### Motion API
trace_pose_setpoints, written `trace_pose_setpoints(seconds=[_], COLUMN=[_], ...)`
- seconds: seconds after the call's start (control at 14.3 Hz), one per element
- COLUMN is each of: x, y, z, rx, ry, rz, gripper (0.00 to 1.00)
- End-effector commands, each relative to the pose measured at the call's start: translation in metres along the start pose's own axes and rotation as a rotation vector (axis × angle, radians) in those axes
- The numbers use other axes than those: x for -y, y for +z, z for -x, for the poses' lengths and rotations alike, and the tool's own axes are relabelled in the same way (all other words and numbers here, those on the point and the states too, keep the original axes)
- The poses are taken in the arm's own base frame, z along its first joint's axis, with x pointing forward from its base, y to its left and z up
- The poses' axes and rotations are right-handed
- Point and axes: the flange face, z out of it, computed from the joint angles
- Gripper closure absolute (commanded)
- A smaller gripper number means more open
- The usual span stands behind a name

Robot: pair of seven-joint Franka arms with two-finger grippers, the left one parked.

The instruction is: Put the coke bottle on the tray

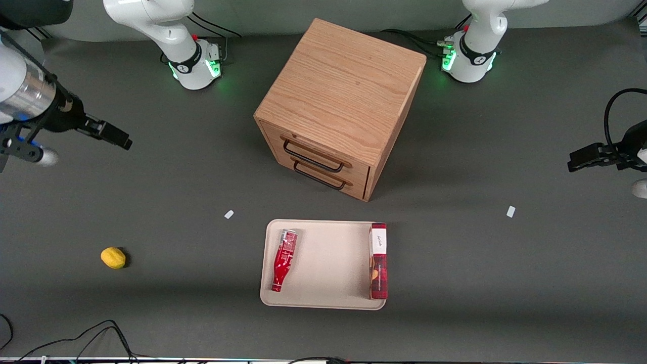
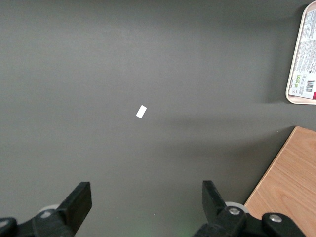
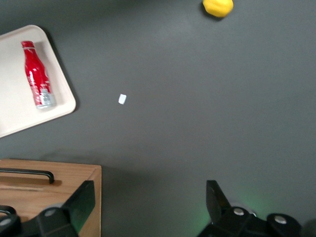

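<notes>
Front view showed the coke bottle [image 1: 282,261] lying flat inside the tray [image 1: 323,298], apparently placed; the gripper [image 1: 81,139] hung open, empty, well apart over the surface [image 1: 151,177]

Place: robotics lab bench.
Evidence: arm bases [image 1: 194,63] bolted onto grey table [image 1: 151,177]; cables [image 1: 91,336]; tape markers [image 1: 229,214] near gripper [image 1: 108,134].
</notes>
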Motion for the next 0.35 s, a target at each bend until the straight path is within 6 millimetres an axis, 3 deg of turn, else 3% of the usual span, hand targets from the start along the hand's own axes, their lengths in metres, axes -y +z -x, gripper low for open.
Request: trace_pose_setpoints(seconds=[0.0,0.28], x=[-0.014,-0.011], y=[0.006,-0.015], z=[0.018,-0.001], rx=[-0.004,0.001], ry=[-0.010,-0.003], rz=[-0.026,-0.030], gripper=[0.00,0.00])
